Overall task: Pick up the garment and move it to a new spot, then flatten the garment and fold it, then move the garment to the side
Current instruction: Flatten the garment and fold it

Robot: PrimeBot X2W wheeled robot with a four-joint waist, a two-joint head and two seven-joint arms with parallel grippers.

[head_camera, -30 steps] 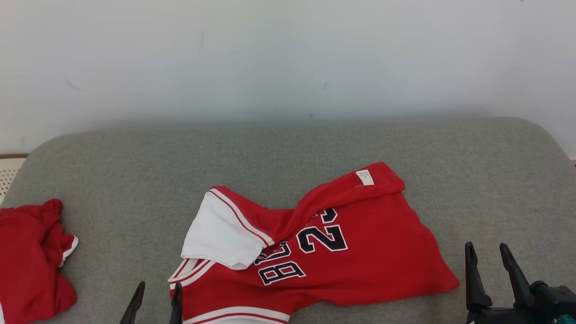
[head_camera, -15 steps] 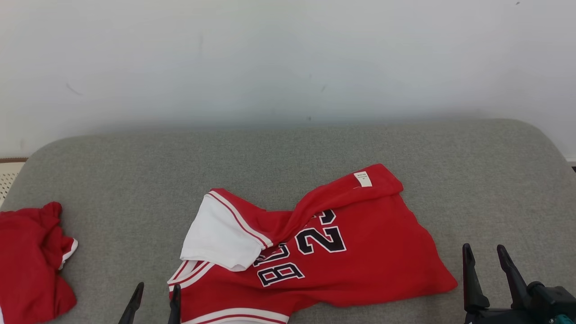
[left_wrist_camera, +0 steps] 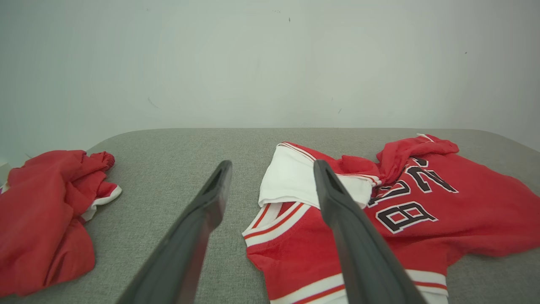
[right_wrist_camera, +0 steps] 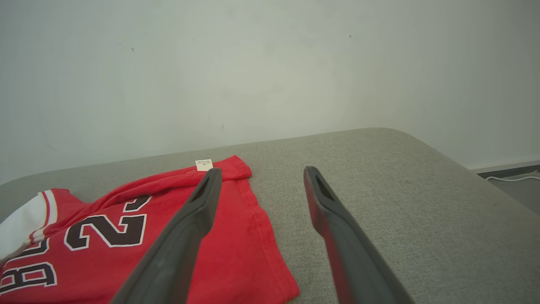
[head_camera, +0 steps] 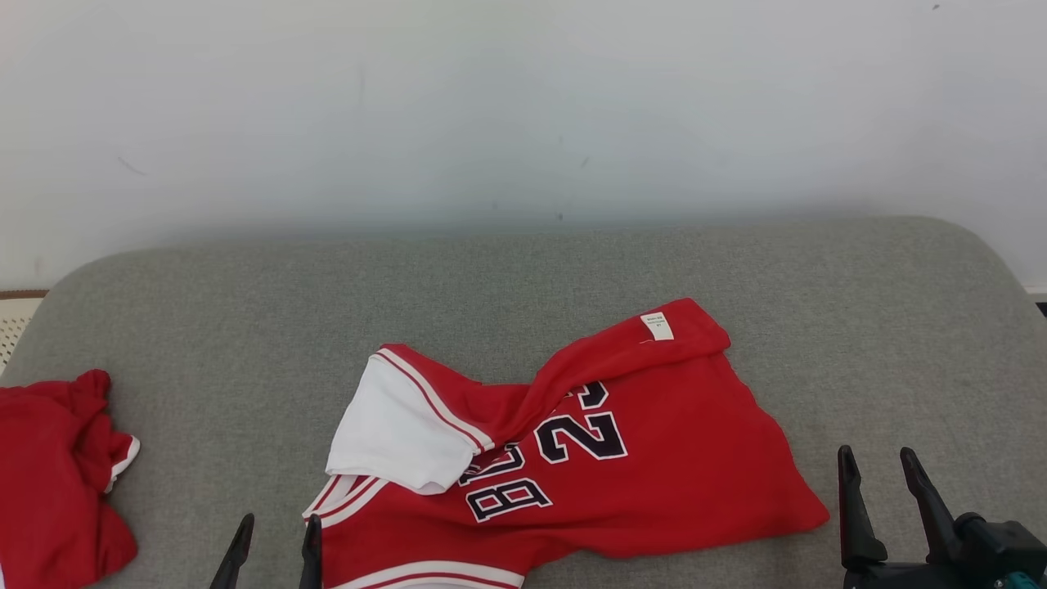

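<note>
A pale wall point(head_camera: 523, 106) backs the scene. Below it, a grey padded surface point(head_camera: 245, 311) with rounded corners spans the width. The red jersey point(head_camera: 671, 483) lies crumpled at the middle of this surface, near its front edge, dark numerals face up and one hem turned over. A second red garment point(head_camera: 49, 483) sits bunched at the far left, well apart from the jersey. The jersey's white sleeve point(head_camera: 393, 433) is folded across its left part. The right gripper point(head_camera: 875, 452), fingers spread and empty, stands just right of the jersey. The left gripper point(head_camera: 279, 521), likewise spread and empty, stands just beside the striped edge. A small white label point(head_camera: 657, 326) marks the turned hem.
</note>
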